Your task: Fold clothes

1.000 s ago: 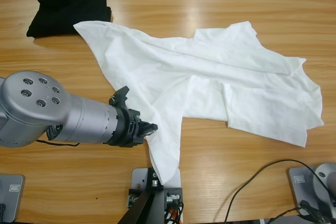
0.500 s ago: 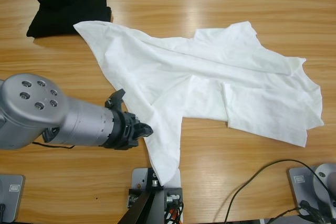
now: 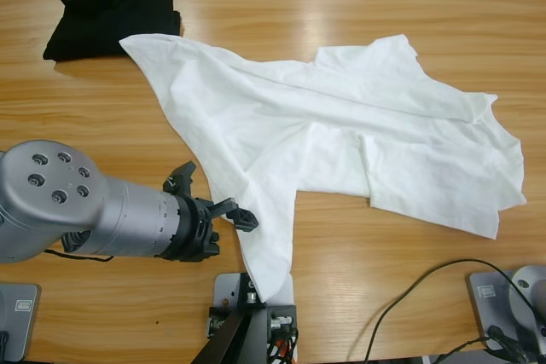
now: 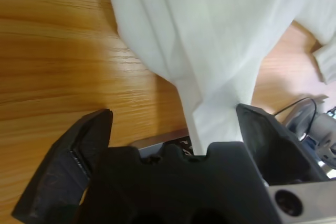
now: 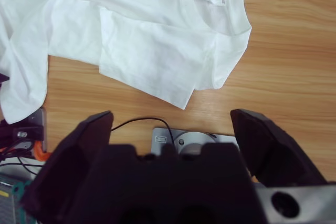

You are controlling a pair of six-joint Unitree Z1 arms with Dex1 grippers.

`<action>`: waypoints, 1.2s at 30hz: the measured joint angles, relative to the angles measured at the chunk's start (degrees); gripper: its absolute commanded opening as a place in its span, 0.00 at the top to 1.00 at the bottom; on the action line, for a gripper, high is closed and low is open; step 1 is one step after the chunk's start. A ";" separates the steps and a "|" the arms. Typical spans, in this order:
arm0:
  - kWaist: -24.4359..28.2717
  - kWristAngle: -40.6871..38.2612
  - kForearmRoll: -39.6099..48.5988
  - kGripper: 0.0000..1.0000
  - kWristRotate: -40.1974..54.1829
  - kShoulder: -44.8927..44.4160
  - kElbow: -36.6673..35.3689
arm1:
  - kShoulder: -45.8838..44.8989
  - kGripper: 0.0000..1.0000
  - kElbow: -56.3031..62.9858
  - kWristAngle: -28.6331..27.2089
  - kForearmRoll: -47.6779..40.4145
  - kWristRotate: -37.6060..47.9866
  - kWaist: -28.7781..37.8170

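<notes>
Long wooden table (image 3: 102, 100), cardboard boxes visible past its far edge. One white T-shirt (image 3: 341, 138) lies crumpled and spread across the table's middle; one black folded garment (image 3: 111, 21) at the far corner, just touching a shirt tip. Left gripper (image 3: 230, 215) jaws wide, empty, beside the shirt's near edge; right gripper (image 5: 170, 129) wide, empty

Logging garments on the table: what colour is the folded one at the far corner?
Black; the folded garment shows best in the high view, beside the white T-shirt.
</notes>
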 measured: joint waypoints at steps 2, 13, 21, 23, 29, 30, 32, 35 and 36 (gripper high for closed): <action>-0.14 -0.02 -0.29 0.41 0.00 0.31 -0.13 | 0.00 0.09 0.01 0.00 -0.11 0.00 0.00; -1.32 -1.10 -5.74 0.51 -0.90 3.66 -1.10 | 0.00 0.09 0.01 0.00 -0.17 0.00 0.00; -1.33 -1.10 -6.06 0.56 -1.16 3.67 -1.10 | -0.70 0.09 0.18 0.00 -0.17 0.00 0.00; -1.33 -1.10 -6.24 0.56 -1.25 3.67 -1.10 | -1.18 0.09 0.18 0.00 -0.17 0.00 0.00; -1.33 -1.10 -6.41 0.93 -1.29 3.66 -1.10 | -2.00 0.13 0.18 0.00 -0.17 0.00 0.00; -1.33 -1.10 -6.41 1.00 -1.29 3.66 -1.10 | -2.00 0.13 0.18 0.00 -0.17 0.00 0.00; -1.33 -1.10 -6.42 1.00 -1.29 3.64 -1.10 | -2.00 0.14 0.18 0.00 -0.17 0.00 0.00; -1.33 -1.10 -6.44 1.00 -1.29 3.63 -1.09 | -2.00 0.14 0.26 0.00 -0.23 0.00 0.00; -1.33 -1.10 -6.46 1.00 -1.29 3.63 -1.09 | -2.00 0.14 0.33 0.00 -0.25 0.00 0.00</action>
